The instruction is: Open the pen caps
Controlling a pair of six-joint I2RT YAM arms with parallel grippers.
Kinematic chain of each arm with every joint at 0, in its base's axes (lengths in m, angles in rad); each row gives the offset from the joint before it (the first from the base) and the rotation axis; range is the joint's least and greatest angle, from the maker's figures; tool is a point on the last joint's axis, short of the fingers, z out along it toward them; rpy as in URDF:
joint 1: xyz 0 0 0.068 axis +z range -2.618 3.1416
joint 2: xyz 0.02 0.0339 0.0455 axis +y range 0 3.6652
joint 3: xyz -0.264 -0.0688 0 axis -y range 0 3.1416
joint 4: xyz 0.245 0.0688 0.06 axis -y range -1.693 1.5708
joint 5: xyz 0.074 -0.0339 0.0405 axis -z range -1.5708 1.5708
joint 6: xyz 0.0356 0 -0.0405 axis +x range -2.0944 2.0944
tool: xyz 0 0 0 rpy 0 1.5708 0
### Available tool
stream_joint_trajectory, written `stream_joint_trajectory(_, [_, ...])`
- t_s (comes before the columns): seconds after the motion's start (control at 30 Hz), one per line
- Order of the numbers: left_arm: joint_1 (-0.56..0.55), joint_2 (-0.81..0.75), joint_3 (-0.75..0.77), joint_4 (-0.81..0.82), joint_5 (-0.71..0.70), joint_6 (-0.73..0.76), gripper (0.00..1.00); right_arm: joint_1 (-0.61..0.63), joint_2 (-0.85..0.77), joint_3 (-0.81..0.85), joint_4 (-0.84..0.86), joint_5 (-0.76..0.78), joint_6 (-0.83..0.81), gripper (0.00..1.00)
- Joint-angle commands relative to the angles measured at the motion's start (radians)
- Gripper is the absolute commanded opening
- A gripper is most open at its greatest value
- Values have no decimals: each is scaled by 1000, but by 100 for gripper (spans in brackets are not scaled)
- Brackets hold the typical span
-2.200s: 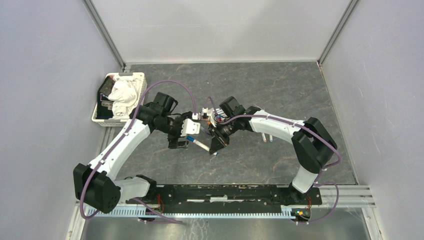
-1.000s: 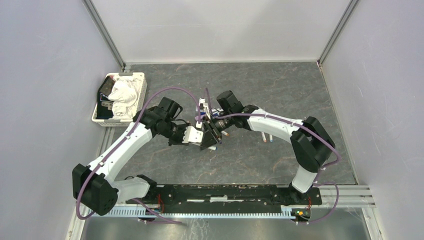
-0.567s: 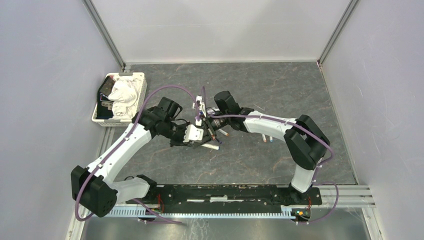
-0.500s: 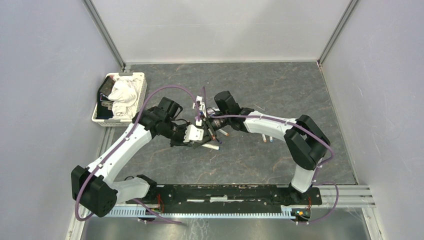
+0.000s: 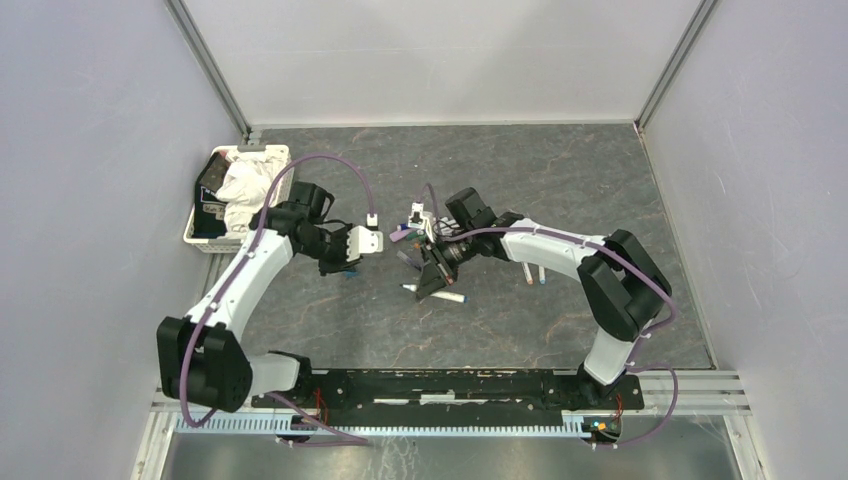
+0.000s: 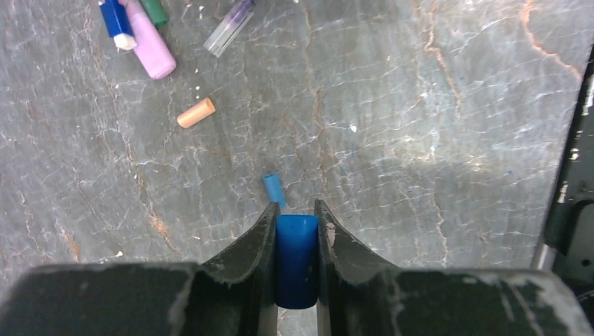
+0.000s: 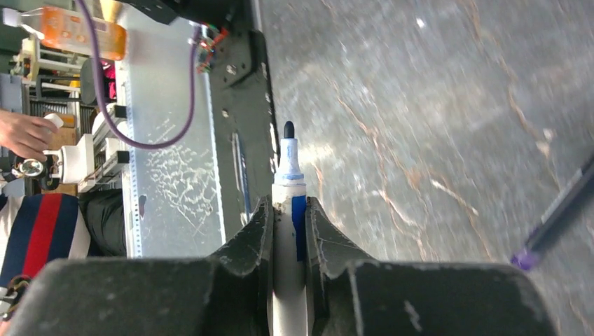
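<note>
Indoors, grey tbl (image 5: pixel 560 180), white walls (image 5: pixel 430 50), orange cap (image 6: pixel 195 113)

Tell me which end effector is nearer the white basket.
Left. The left end effector, shut on a blue cap, hangs right of the basket in the top view; the right end effector, gripping an uncapped marker, is farther right still.

**Pen caps: one gripped, two loose**

- Dark blue cap (image 6: pixel 296 259): stubby and opaque, clamped lengthwise between the left gripper's (image 6: pixel 295 208) fingers, held clear of the table (image 6: pixel 434 105).
- Light blue cap (image 6: pixel 274 189): smaller, lying flat on the table just beyond those fingertips.
- Orange cap (image 6: pixel 195 113): lying flat, apart from the light blue one, farther out and to the left.
- Pink marker (image 6: pixel 154 50): lying flat near the left wrist view's top left corner.
- Green marker (image 6: pixel 155 10): just beside the pink one, cut off by the frame edge.
</note>
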State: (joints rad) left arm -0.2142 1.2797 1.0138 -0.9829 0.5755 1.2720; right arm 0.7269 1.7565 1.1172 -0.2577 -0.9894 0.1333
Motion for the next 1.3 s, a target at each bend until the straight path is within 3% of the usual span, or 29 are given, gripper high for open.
stream_joint_trajectory(0.0, [24, 13, -20, 85, -10, 66, 2, -31, -24, 2, -173, 89, -120, 0])
stream_joint_trajectory(0.13, [25, 52, -65, 198, -18, -9, 2, -117, -59, -45, -110, 250, -31, 0])
stream_joint_trajectory(0.27, [39, 121, -103, 315, -38, -74, 2, -213, -113, -113, -51, 573, 76, 0])
stream_joint_trajectory(0.33, [51, 154, -114, 375, -47, -99, 2, -228, -131, -133, -46, 756, 93, 0])
stream_joint_trajectory(0.47, [75, 234, -102, 417, -56, -121, 2, -233, -126, -164, -9, 930, 123, 0])
stream_joint_trajectory(0.6, [81, 286, -91, 446, -78, -137, 8, -234, -99, -174, 13, 1033, 159, 0])
stream_joint_trajectory(0.97, [81, 325, -97, 440, -66, -145, 34, -233, -99, -233, 80, 1205, 211, 26])
stream_joint_trajectory(1.27, [85, 321, -80, 387, -29, -152, 43, -232, -109, -299, 99, 1243, 186, 34])
